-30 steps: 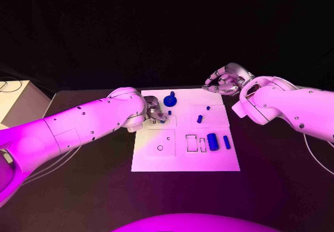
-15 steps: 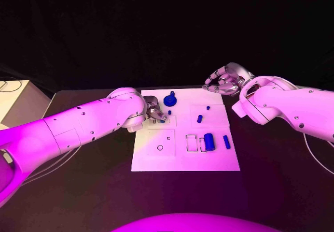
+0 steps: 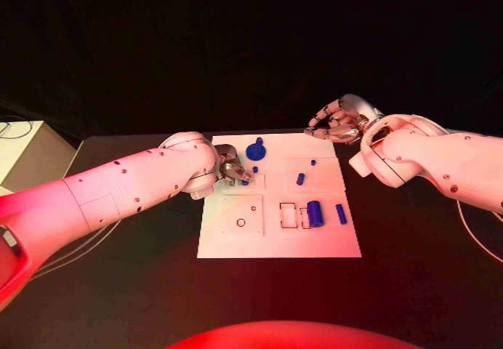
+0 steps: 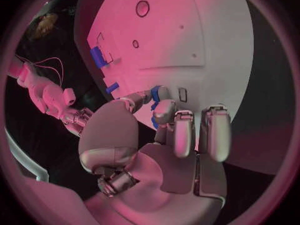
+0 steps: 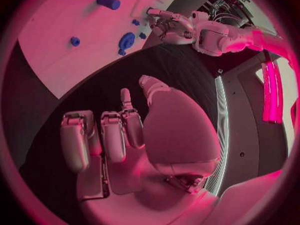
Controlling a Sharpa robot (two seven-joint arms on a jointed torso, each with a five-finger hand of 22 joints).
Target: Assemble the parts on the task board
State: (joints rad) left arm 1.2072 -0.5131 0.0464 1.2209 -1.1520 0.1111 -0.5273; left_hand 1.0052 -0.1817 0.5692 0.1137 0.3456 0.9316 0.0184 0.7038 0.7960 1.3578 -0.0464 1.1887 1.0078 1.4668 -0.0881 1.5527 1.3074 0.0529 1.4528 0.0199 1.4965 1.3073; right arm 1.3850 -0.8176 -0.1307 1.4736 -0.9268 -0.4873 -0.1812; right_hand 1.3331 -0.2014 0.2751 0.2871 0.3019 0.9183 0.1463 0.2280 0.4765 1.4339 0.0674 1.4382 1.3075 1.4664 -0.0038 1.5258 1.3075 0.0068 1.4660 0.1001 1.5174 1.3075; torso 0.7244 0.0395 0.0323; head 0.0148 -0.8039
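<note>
left hand (image 4: pixel 164 116) pinches a small blue part (image 4: pixel 157 93) at its fingertips over the task board (image 3: pixel 275 247) far-left area; part's axis unclear; right hand (image 3: pixel 337 123) curled, holding nothing, off the board's far-right corner, farther away

White board (image 3: pixel 278 243) flat in the middle of the table (image 3: pixel 419 291). Left hand (image 3: pixel 232 170) low over its far left part, fingertips at a small blue piece (image 3: pixel 246 182), perhaps pinching it. Right hand (image 3: pixel 337 123) past the far right corner, fingers curled, apart from the board. Thick blue cylinder (image 3: pixel 315 213) beside a thinner one (image 3: pixel 341 213).
</note>
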